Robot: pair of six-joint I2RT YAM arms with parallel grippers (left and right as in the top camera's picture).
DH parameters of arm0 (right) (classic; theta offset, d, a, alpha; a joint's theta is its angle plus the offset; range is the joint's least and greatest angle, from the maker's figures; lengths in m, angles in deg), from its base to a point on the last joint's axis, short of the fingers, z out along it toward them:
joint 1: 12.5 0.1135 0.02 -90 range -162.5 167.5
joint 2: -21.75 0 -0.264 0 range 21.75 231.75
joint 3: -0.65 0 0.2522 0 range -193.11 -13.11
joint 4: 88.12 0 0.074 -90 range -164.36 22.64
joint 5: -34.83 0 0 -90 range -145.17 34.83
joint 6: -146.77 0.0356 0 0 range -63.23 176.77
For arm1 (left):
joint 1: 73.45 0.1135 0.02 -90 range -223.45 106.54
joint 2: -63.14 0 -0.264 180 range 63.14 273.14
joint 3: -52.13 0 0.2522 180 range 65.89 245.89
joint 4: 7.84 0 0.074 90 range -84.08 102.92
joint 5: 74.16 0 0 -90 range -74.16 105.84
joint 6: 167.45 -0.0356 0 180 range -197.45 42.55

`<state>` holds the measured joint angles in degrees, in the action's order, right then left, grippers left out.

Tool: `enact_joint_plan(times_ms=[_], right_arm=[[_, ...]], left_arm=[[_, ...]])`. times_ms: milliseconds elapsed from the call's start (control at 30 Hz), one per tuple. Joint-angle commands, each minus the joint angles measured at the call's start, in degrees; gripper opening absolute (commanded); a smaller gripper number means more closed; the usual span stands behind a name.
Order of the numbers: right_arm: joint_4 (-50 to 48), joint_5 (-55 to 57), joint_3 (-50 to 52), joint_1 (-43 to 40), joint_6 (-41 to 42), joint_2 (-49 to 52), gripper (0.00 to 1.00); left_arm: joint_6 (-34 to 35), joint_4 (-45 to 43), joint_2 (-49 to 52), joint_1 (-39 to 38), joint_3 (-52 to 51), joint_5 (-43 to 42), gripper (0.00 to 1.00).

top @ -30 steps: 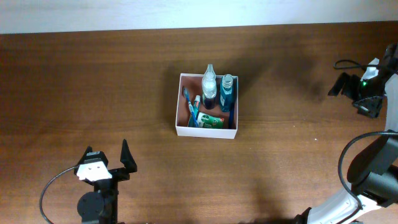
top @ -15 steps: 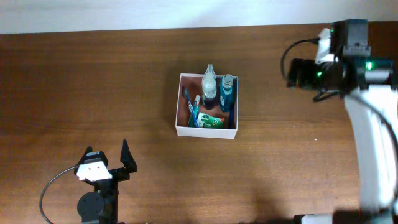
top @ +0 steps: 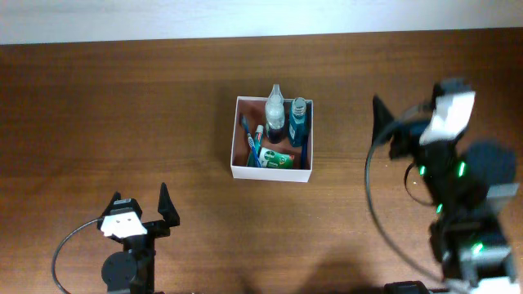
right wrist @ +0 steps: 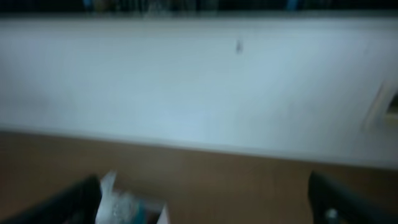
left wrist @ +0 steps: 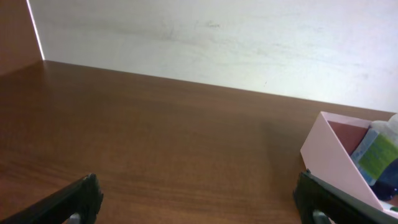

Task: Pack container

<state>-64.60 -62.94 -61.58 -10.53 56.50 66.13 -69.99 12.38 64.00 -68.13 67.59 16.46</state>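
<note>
Right two-finger gripper [right wrist: 204, 198], jaws wide and empty, has swung from the table's far right edge to a blurred pose right of the square white-walled container [top: 270, 173]; left gripper [top: 140, 201] stays wide at the front. The container sits mid-table holding two upright plastic bottles [top: 275, 110], suggesting packing is finished

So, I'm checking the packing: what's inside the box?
The box holds a clear bottle, a blue bottle, a blue toothbrush and a green tube. Anything beneath them is covered.
</note>
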Motion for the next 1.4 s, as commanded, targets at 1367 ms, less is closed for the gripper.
enact_joint_plan(times_ms=[1367], right_arm=[[-6.2, -7.7, 48.0, -4.0, -1.4, -44.0, 0.99]], left_arm=[[-0.9, -0.2, -0.5, 0.4, -0.4, 0.2, 0.99]])
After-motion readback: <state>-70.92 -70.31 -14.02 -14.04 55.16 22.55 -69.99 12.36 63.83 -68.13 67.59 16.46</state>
